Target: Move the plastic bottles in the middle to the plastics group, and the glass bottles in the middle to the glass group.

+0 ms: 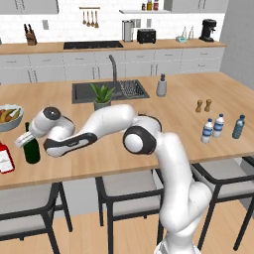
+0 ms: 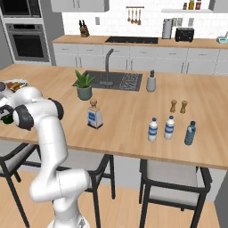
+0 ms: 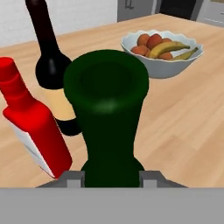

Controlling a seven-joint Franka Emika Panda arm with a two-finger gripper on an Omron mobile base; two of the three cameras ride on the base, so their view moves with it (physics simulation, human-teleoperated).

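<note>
My gripper (image 3: 110,178) is shut on the neck of the tall dark green glass bottle (image 3: 107,109). In the left base view the gripper (image 1: 25,140) holds that bottle (image 1: 32,151) upright at the counter's left end, right beside the red white-labelled bottle (image 1: 5,159) of the glass group. The red bottle (image 3: 33,127) leans just left of the green one in the hand view. The squat clear bottle with a tan stopper (image 2: 94,115) stands mid-counter. The plastics group, three small water bottles (image 1: 207,130) (image 1: 218,125) (image 1: 238,126), stands at the right end.
A fruit bowl (image 1: 7,118) sits behind the glass group. A dark bottle with a tan label (image 3: 50,65) stands close behind the red one. Two pepper mills (image 1: 203,105), a soap dispenser (image 1: 161,86), a potted plant (image 1: 102,95) and the sink (image 1: 84,92) lie further back.
</note>
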